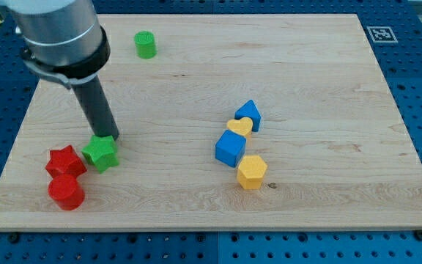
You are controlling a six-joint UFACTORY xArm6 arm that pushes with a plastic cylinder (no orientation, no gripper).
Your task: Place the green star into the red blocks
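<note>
The green star (101,153) lies at the view's lower left on the wooden board (196,81). It sits just right of the red star (64,161), close to or touching it. A red cylinder (66,191) lies just below the red star. My tip (108,138) is at the green star's upper right edge, touching it or nearly so. The dark rod rises from there toward the view's top left.
A green cylinder (145,45) stands near the view's top left. In the middle right lie a blue triangular block (248,114), a yellow heart (239,127), a blue cube (230,148) and a yellow hexagon (252,171). A marker tag (380,34) sits at the top right corner.
</note>
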